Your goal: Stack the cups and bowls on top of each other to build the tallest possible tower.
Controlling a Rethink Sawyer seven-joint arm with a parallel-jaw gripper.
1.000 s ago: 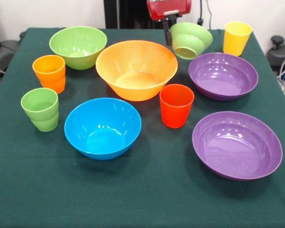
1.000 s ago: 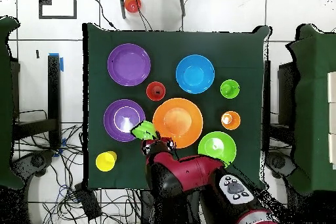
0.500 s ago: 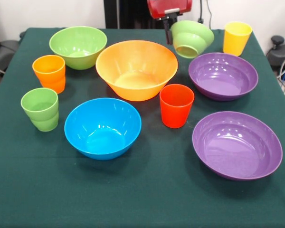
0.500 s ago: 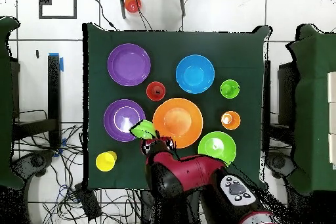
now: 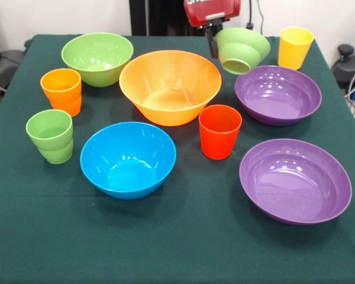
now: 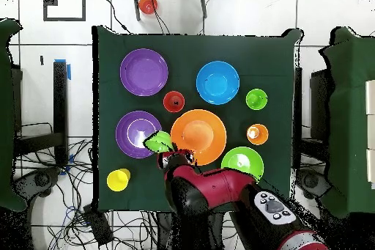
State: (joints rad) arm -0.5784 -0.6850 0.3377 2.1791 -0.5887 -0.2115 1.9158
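My gripper is shut on the rim of the small light-green bowl, which hangs tilted above the table's back, between the large orange bowl and the far purple bowl. From overhead the small bowl hangs off the gripper. The blue bowl, the medium green bowl and the near purple bowl each sit alone. The orange cup, green cup, red cup and yellow cup stand upright and apart. No tower is in view.
The dark green tablecloth covers the table to its edges. Overhead, the red arm reaches in from below, cables lie on the floor, and a small red object sits beyond the table's far edge.
The gripper has carried the small light-green bowl a little toward the far purple bowl, and the arm has swung slightly. Nothing else on the table has moved.
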